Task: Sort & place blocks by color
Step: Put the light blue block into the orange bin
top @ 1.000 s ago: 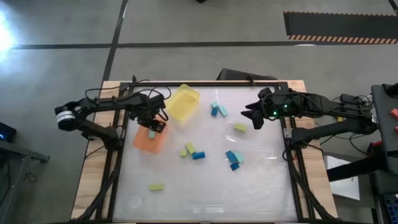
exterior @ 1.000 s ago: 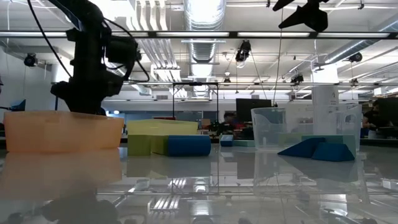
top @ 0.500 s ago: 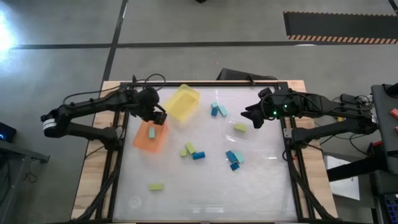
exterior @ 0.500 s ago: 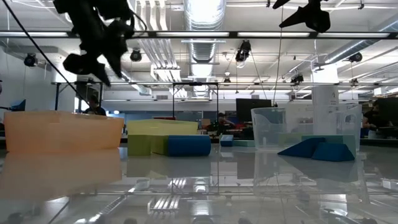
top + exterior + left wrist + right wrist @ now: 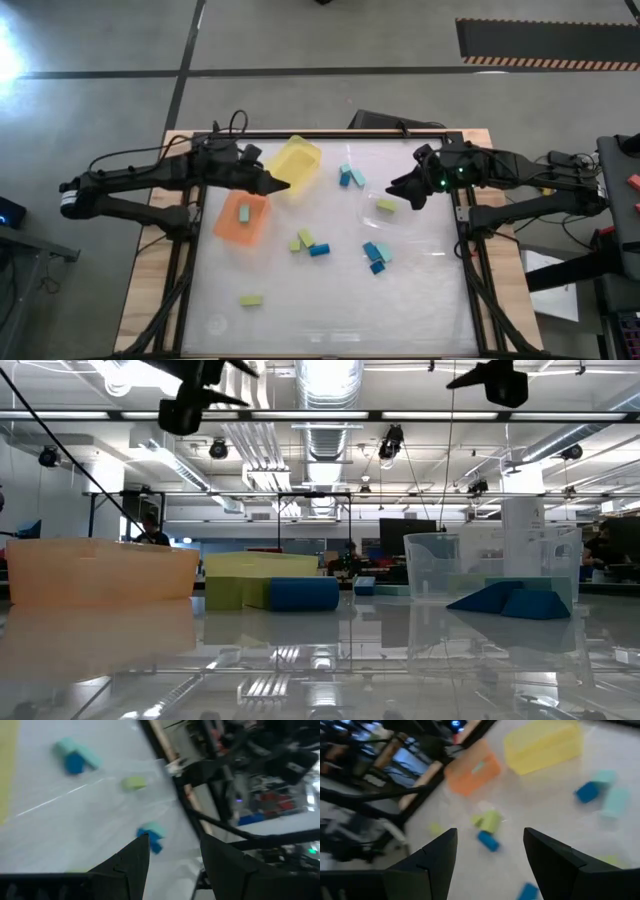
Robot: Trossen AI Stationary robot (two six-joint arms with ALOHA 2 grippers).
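In the high view the blocks lie scattered over the table. Two teal blocks and a blue one lie toward the far edge. A yellow-green block (image 5: 386,205) sits in the clear dish. A yellow-green and blue group (image 5: 308,243) is mid-table, with a blue and teal cluster (image 5: 375,255) to its right. One yellow-green block (image 5: 251,299) lies near the front. One teal block (image 5: 243,212) lies inside the orange bin (image 5: 232,230). My left gripper (image 5: 277,185) hovers open between the orange bin and the yellow bin (image 5: 293,165), high above the table (image 5: 200,400). My right gripper (image 5: 398,190) hangs open beside the dish.
The clear dish (image 5: 395,222) sits at the table's right. The dark table frame (image 5: 465,240) runs along both sides. The right wrist view looks over the orange bin (image 5: 472,772), the yellow bin (image 5: 542,745) and the blocks on the table. Bare table surface lies toward the near edge.
My left gripper has risen from just over the orange bin, swung toward the yellow bin and the table's right, and tipped from pointing down to near level. The teal block stays lying in the orange bin. My right arm has moved slightly.
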